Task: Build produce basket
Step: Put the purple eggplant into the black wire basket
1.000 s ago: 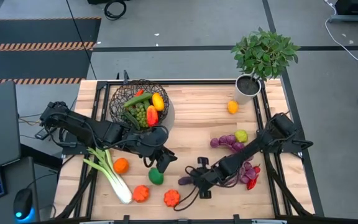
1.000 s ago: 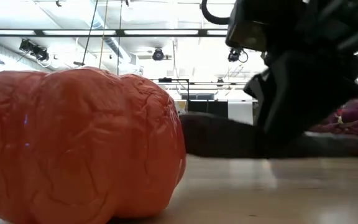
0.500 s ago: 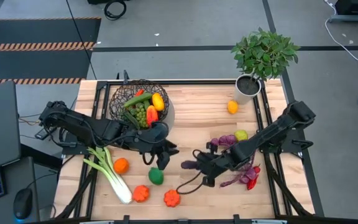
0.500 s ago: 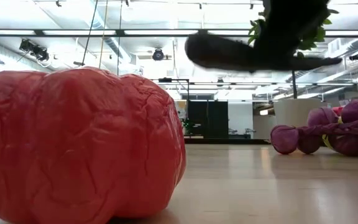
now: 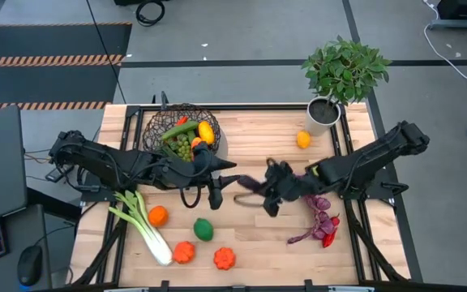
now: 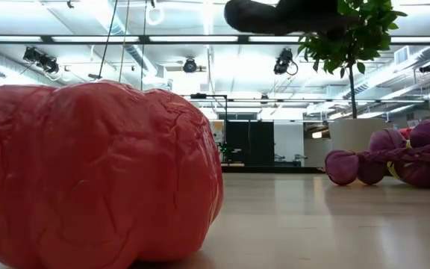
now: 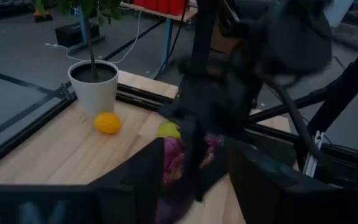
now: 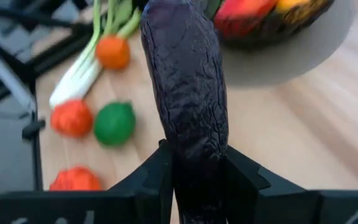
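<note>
Two Tools Facing at Mid-Table, One Aubergine in Transfer Position

Two arms meet over the table (image 5: 250,130) centre. The right tool (image 8: 194,171) is clamped on a dark purple aubergine (image 8: 185,87), gripped at its lower end so that most of its length projects forward of the fingers; this leaves a free section for a second grasp. In the overhead view the right tool (image 5: 267,185) holds that aubergine (image 5: 250,184) clear of the table, pointing toward the left tool (image 5: 217,180), which sits just beside the tip. The left tool's fingers (image 7: 135,171) stand partly apart with nothing between them, a posture that fits receiving the aubergine; whether a handover is intended is a judgement only.

The basket (image 5: 183,132) lies just behind the left tool and already holds grapes, a yellow piece and red and green pieces. Its position on the left arm's side probably explains the handover.

Loose produce remains: a leek (image 5: 140,225), an orange (image 5: 158,216) and a lime (image 5: 203,229) near the left tool, purple items (image 5: 321,219) beside the right arm, and a lemon (image 5: 303,139) near the potted plant (image 5: 343,77)
</note>
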{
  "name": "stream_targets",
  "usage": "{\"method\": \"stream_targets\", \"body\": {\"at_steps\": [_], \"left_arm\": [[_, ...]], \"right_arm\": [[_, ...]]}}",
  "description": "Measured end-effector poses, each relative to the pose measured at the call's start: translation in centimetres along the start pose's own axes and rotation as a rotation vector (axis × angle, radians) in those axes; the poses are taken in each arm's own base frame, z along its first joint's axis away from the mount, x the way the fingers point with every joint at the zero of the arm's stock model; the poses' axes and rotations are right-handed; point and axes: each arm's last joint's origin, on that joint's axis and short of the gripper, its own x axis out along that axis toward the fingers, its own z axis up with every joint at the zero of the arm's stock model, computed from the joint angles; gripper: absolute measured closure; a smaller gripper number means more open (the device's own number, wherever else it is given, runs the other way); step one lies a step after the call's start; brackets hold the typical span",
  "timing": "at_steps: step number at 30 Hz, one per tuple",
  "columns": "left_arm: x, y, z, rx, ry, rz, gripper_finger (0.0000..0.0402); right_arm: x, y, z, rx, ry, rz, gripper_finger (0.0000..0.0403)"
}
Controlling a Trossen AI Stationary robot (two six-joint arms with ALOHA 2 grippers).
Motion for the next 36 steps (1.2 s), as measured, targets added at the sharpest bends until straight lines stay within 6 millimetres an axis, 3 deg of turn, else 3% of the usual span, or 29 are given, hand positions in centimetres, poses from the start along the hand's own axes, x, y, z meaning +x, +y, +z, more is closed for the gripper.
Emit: {"method": "stream_targets", "body": {"at_steps": [7,12,24,36], "left_arm": [[0.4,0.4,-0.1,-0.011,0.014,0.021,0.0133],[1.1,1.8,0.3,-0.154,0.0,0.07,0.0087],[2.1,3.8,1.4,-0.293,-0.048,0.088,0.0059],[3.0,3.6,0.9,-0.398,-0.043,0.08,0.0064]], "right_arm": [[-1.3,-1.2,2.5,-0.069,-0.103,0.046,0.0296],[-2.1,-1.1,3.9,-0.123,-0.19,0.116,0.0296],[-2.8,-1.4,6.0,-0.191,-0.331,0.175,0.0296],[-2.8,-2.2,7.9,-0.111,-0.475,0.126,0.0296]]}}
